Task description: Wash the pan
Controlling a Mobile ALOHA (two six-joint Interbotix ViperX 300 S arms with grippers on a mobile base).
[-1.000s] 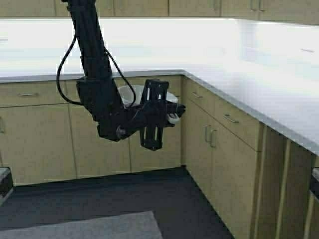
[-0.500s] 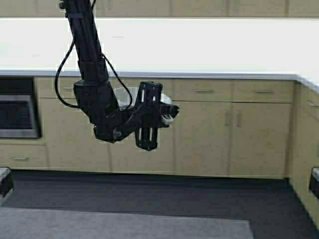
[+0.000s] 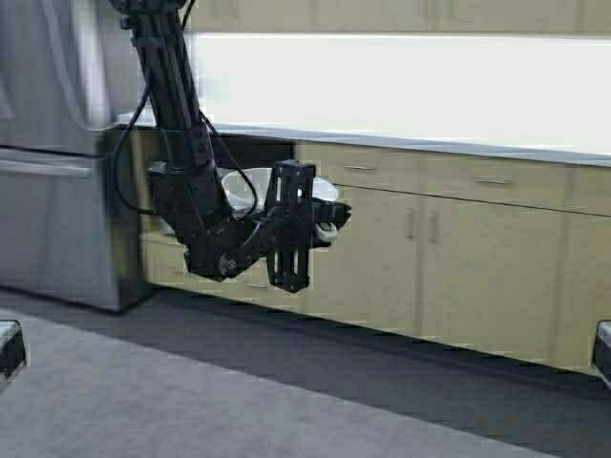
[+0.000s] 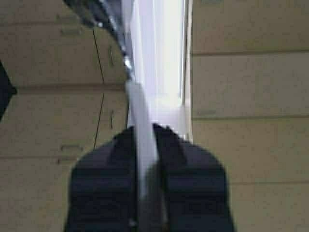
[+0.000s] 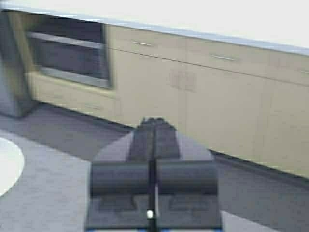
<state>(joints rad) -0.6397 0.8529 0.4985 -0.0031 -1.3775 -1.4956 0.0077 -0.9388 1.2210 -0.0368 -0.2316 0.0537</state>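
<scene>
The pan (image 3: 250, 186) hangs in mid-air in front of the kitchen cabinets, well above the floor, carried by the left gripper (image 3: 325, 218); in the high view its pale round bowl shows just behind the black arm (image 3: 181, 143), a little to 9 o'clock of the picture's middle, with the gripper at about 3 o'clock of the bowl. In the left wrist view the pan (image 4: 142, 140) appears edge-on as a thin white strip, and the left gripper (image 4: 145, 140) has its two dark fingers (image 4: 116, 159) pressed against either side of it, so the jaws are clamped on the pan. The left arm reaches down from 12 o'clock of the high view, with a black cable (image 3: 122, 153) looping beside it. Behind the pan runs a row of light wood cabinets (image 3: 449, 248) with drawer pulls under a grey counter (image 3: 458, 148), with a brightly lit wall (image 3: 401, 86) above. At 9 o'clock stands a steel refrigerator (image 3: 57, 162). At 6 o'clock lies a dark floor (image 3: 410, 382) with a grey rug (image 3: 172, 401) on it. The right gripper (image 5: 153, 130) sits low and away from the pan, seen in its own wrist view with its jaws closed together on nothing, pointing toward the cabinets (image 5: 203, 92) and a dark built-in oven (image 5: 67, 58).
</scene>
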